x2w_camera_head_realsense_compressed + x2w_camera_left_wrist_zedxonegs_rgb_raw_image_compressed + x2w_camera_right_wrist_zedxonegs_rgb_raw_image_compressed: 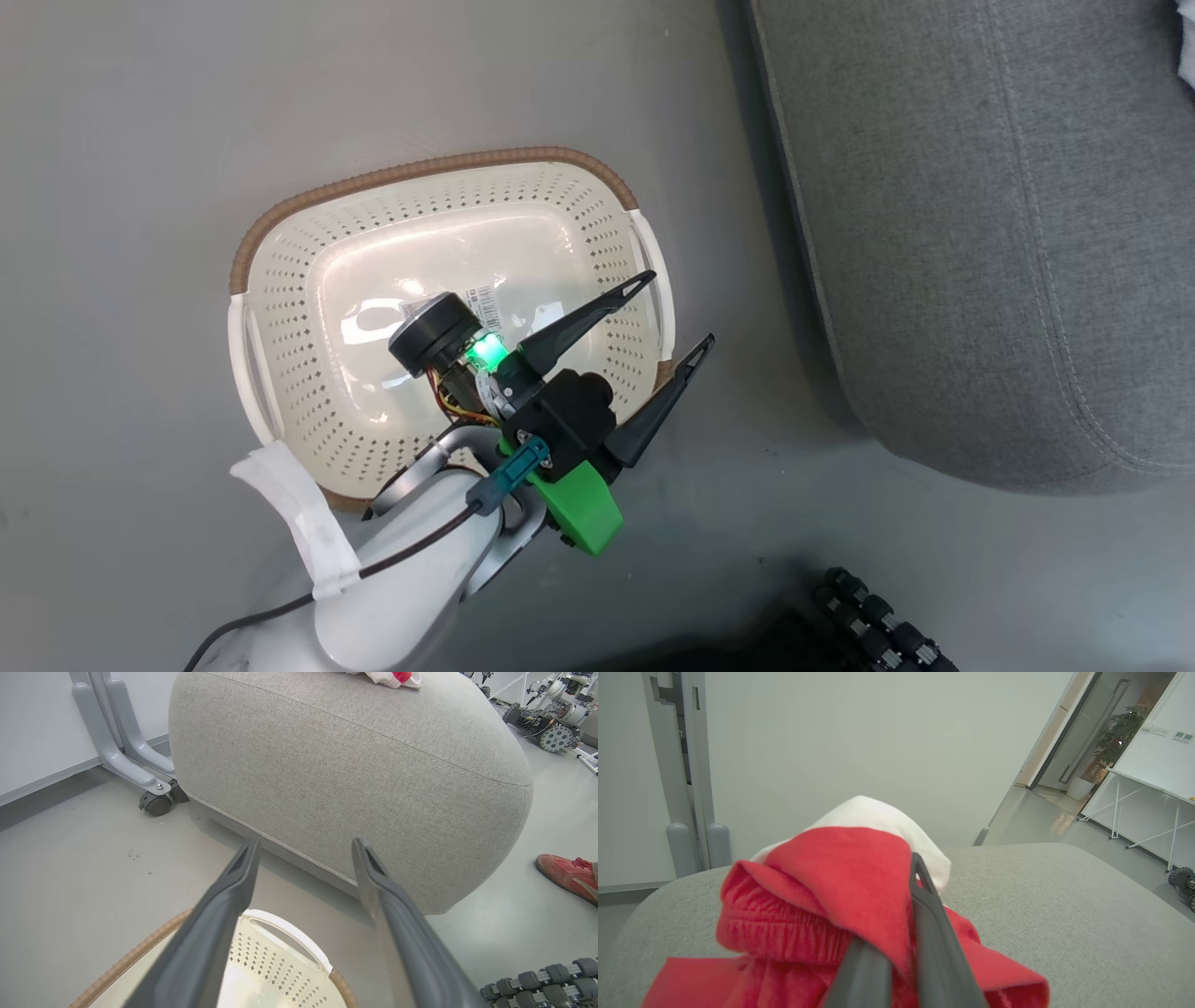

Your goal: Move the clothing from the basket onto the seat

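Our left gripper (680, 306) hangs over the basket (420, 168) at its seat-side handle, jaws released. Our right gripper (896, 891) has its jaws clenched on the red clothing (817, 891), bunched atop the seat (1064, 905). The basket sits on the floor (140, 140) beside the seat. Nearby we note a person's red shoe (567, 875), a castered grey stand (140, 779) and black rollers (537, 982).
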Available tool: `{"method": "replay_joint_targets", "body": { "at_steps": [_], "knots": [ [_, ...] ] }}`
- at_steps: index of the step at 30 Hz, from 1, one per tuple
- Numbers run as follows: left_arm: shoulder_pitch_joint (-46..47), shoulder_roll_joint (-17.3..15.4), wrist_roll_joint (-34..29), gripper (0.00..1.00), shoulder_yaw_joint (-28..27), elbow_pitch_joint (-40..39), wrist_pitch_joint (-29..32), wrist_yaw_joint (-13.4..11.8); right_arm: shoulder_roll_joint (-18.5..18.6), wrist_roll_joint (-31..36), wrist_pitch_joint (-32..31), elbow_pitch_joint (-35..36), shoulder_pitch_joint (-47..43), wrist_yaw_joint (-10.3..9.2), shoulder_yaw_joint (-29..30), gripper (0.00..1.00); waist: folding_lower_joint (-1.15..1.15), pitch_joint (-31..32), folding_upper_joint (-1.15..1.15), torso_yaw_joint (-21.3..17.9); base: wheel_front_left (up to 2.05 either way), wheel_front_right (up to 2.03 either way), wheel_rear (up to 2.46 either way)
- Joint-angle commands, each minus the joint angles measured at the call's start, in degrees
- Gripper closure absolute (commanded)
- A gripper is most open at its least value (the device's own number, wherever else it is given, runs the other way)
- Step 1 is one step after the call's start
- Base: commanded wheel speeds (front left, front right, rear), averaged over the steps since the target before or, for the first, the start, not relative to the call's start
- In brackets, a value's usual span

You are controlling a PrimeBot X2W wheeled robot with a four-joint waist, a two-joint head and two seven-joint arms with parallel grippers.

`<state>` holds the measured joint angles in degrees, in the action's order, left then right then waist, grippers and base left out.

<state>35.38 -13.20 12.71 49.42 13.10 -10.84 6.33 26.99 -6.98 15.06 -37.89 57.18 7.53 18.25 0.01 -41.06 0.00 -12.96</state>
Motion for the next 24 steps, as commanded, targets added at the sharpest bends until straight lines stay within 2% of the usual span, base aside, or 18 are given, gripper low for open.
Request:
{"method": "replay_joint_targets", "body": {
  "at_steps": [1,2,3,9,15,21,24],
  "knots": [
    [0.78,0.09,-0.4,0.0,0.02,0.03,-0.45,-0.25,-0.3,0.94,0.17,-1.59,1.09,-0.08,0.92,0.36,-0.01,-1.41,0.0,2.14,0.0,0.0,0.0],
    [0.68,0.17,-0.29,0.0,0.07,0.13,-0.52,-0.3,-0.71,1.46,0.17,-2.54,1.39,-0.08,1.27,0.11,-0.01,-1.26,0.0,2.27,0.0,0.0,0.0],
    [0.52,0.31,-0.12,0.0,0.16,0.27,-0.7,-0.31,-0.93,2.2,0.17,-3.45,1.72,-0.08,1.88,0.0,-0.01,-0.98,0.0,2.41,0.0,0.0,0.0],
    [-0.59,0.99,0.62,0.0,0.76,1.46,-1.78,-0.39,-3.36,4.88,0.17,-2.01,0.17,-0.08,5.26,0.0,-0.01,2.18,0.0,2.44,0.0,0.0,0.0],
    [-2.79,2.15,2.4,0.0,-0.05,3.38,-3.19,-1.4,-7.14,5.85,0.17,4.14,-6.97,-0.08,5.97,0.0,-0.01,8.73,0.0,1.69,0.0,0.0,0.0],
    [-7.2,3.66,6.96,0.0,-4.41,5.37,-4.29,-3.35,-11.75,4.4,0.17,11.06,-18.81,-0.08,1.29,0.0,-0.01,16.65,0.0,2.31,0.0,0.0,0.0],
    [-10.1,4.94,8.53,0.0,-8.14,5.46,-4.4,-5.37,-13.62,3.25,0.17,13.61,-25.37,-0.08,-2.2,0.0,-0.01,20.84,0.0,3.57,0.0,0.0,0.0]
  ]
}}
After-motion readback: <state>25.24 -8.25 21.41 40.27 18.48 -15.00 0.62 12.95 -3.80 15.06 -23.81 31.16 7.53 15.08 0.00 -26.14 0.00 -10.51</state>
